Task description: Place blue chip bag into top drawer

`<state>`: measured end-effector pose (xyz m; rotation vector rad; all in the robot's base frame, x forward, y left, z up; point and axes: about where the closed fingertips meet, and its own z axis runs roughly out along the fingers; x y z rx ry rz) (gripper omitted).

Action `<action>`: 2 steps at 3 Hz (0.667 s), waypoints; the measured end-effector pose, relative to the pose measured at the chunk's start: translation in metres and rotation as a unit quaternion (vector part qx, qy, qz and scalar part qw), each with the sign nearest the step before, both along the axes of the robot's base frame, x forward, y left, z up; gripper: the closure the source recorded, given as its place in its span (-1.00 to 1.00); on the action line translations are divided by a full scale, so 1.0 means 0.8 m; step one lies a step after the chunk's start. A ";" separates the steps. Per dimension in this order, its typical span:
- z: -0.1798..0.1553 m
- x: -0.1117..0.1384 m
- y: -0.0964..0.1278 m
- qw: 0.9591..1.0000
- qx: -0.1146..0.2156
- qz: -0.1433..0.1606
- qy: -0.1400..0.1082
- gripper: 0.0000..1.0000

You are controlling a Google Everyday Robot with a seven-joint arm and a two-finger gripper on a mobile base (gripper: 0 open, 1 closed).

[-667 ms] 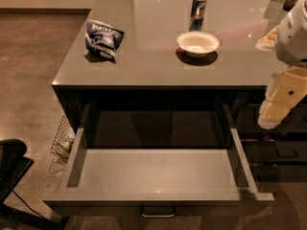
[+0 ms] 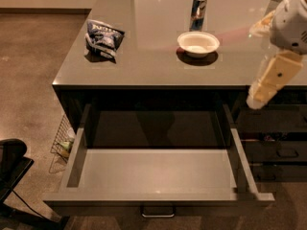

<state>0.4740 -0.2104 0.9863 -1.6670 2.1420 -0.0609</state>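
The blue chip bag [image 2: 103, 37] lies crumpled on the grey counter top [image 2: 144, 66], near its left edge. The top drawer [image 2: 158, 174] is pulled fully open below the counter's front edge; its flat pale-grey floor holds nothing and its metal bar handle [image 2: 158, 212] shows at the front. My gripper [image 2: 256, 98] hangs at the far right, over the counter's front edge and above the drawer's right wall. It is far from the bag and holds nothing that I can see.
A white bowl [image 2: 198, 43] and a shiny metal can [image 2: 197, 12] stand on the counter right of the bag. A wire basket [image 2: 62, 140] sits on the floor left of the drawer. A black chair part [image 2: 12, 164] is at bottom left. Darker drawer fronts [image 2: 278, 152] are at lower right.
My gripper has risen slightly and shifted a little left at the right edge. The bag, bowl, can and drawer have not moved.
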 end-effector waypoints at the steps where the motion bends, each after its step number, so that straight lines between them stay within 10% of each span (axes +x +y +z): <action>1: 0.017 0.097 0.031 0.990 0.120 0.004 -0.071 -1.00; 2: 0.023 0.160 0.082 0.968 0.220 0.011 -0.118 -1.00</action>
